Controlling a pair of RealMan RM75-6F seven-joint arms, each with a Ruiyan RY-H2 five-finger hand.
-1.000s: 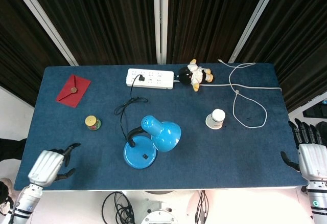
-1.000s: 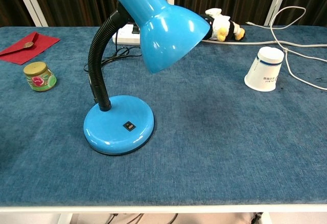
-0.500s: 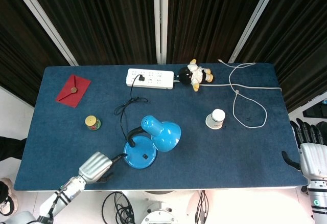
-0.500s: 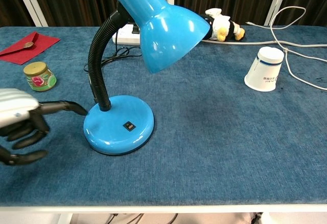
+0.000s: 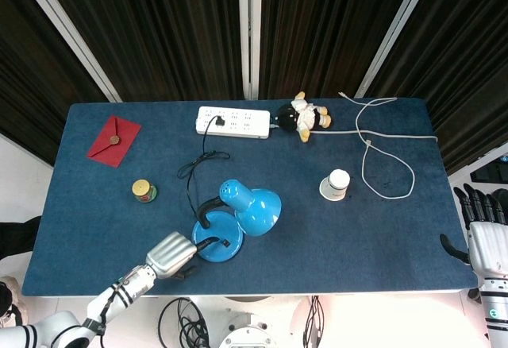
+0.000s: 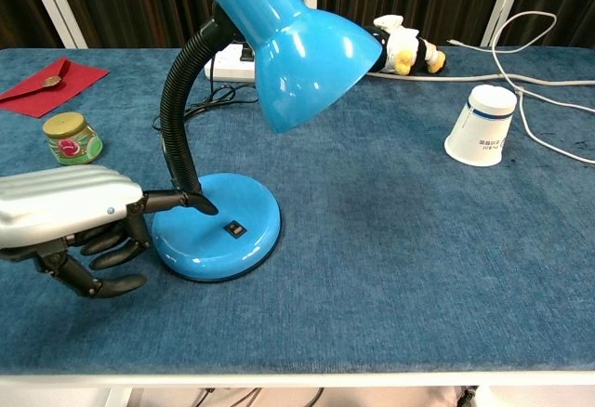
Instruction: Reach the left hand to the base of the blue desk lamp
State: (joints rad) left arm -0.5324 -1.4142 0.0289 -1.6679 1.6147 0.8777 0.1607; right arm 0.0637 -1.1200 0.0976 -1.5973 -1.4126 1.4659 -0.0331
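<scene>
Left robot hand (image 6: 74, 216) beside lamp base (image 6: 223, 230)

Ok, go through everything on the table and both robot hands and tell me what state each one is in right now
Blue desk lamp: upright, shade tilted down, apparently unlit.
Lamp base: flat on the table.
Left robot hand: holding nothing, one finger extended over the base.
Right robot hand: off the table's right edge, holding nothing.
Paper cup: upside down.
Small jar: upright, lid on.
Red envelope: lying flat, closed.
Power strip: one plug in.
Plush toy: lying down.
</scene>
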